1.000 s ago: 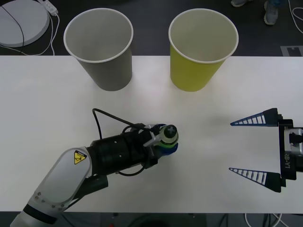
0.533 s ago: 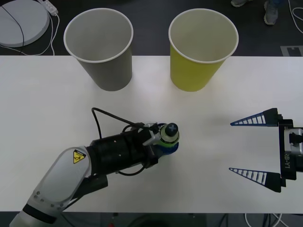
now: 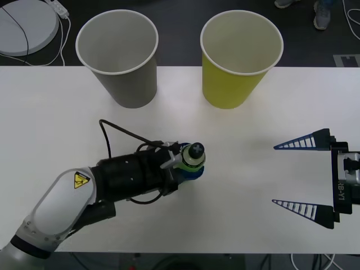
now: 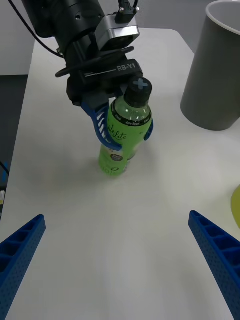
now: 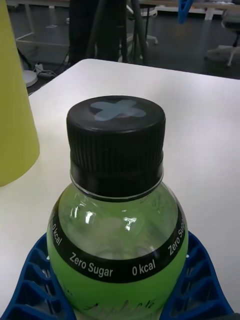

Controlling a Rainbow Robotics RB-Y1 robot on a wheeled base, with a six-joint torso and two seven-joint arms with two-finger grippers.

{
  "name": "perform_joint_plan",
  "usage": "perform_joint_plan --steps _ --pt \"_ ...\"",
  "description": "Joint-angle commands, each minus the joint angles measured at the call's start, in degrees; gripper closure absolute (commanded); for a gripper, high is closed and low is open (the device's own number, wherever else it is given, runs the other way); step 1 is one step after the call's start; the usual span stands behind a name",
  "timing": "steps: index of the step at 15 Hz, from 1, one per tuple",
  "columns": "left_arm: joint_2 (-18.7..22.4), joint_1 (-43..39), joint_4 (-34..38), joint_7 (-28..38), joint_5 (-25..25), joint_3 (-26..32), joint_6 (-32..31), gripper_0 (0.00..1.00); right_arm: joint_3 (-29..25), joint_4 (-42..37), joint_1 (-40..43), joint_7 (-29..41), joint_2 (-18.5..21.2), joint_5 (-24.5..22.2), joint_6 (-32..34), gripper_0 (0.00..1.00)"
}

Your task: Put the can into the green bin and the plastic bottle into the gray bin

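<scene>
Basically, left gripper (image 4: 121, 131) clenched its ribbed blue fingers round the small black-capped, green-labelled plastic bottle (image 4: 122, 135), upright, apparently just clear of the white table (image 3: 253, 185); right gripper (image 3: 301, 181) open, idle.

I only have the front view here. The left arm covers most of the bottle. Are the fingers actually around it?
Observer: Yes. In the right wrist view the left gripper has its blue fingers wrapped around the plastic bottle, which stands upright.
Operator: Is the cap on?
Observer: Yes, the left wrist view shows a black screw cap with a pale cross on top.
Operator: Right arm?
Observer: The right gripper waits open, with nothing between its fingers.
</scene>
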State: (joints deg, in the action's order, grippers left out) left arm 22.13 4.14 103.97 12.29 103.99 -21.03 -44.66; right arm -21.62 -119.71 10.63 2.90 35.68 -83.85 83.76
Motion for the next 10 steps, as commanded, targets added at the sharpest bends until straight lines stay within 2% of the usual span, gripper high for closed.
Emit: perform_joint_plan --steps 1,6,10 --pt "3.4 0.8 0.9 1.7 -0.1 0.0 -0.1 1.00 0.0 0.0 0.0 0.0 0.0 0.0 0.0 0.00" --pt "8.6 0.9 3.0 4.9 -2.2 0.7 -0.2 1.00 0.0 0.0 0.0 0.0 0.0 0.0 0.0 0.00" --pt "13.1 0.8 8.2 14.7 0.5 2.4 -0.1 1.00 0.0 0.0 0.0 0.0 0.0 0.0 0.0 0.00"
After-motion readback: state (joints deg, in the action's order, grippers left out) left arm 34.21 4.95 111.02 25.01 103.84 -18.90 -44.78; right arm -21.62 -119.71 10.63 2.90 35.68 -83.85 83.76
